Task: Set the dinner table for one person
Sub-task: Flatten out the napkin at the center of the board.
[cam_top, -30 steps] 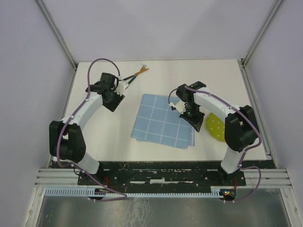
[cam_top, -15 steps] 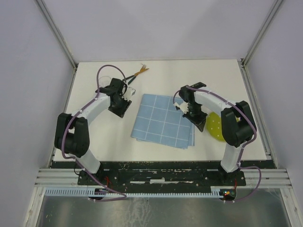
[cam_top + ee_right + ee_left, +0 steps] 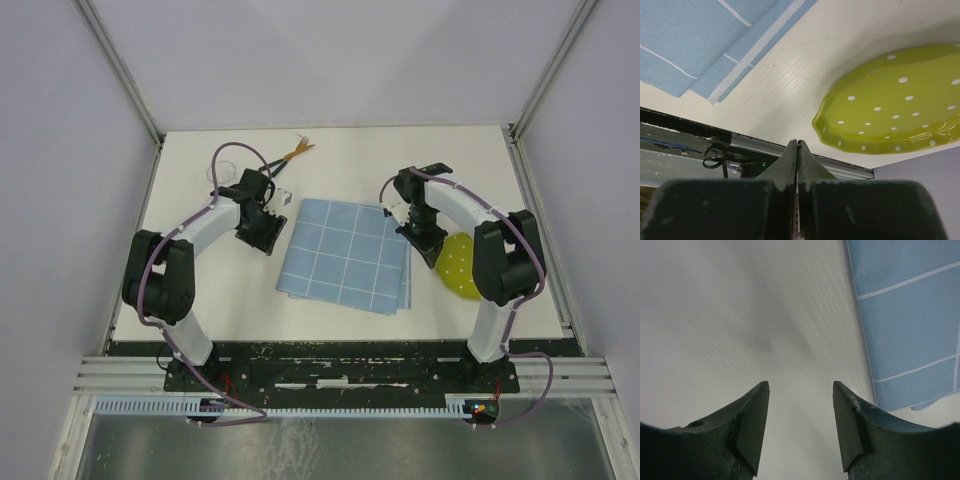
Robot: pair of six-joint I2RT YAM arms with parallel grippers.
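Note:
The dinner table is a large off-white top. On it lie a light-blue gridded cloth and a yellow-green dotted plate. My left gripper hovers just left of the cloth's left edge. In the left wrist view the left gripper is open over bare table with nothing between its fingers, and the cloth lies to its right. My right gripper sits between cloth and plate. The right wrist view shows the right gripper shut and empty, the plate just beyond it.
Cutlery with orange and green handles lies at the back of the table, behind the left arm. Grey walls and metal posts close in the table on three sides. A black rail with the arm bases runs along the near edge.
The left arm swung right and nearer, from beside the cutlery to the cloth's left edge. The right gripper shifted right, off the cloth toward the plate, still shut.

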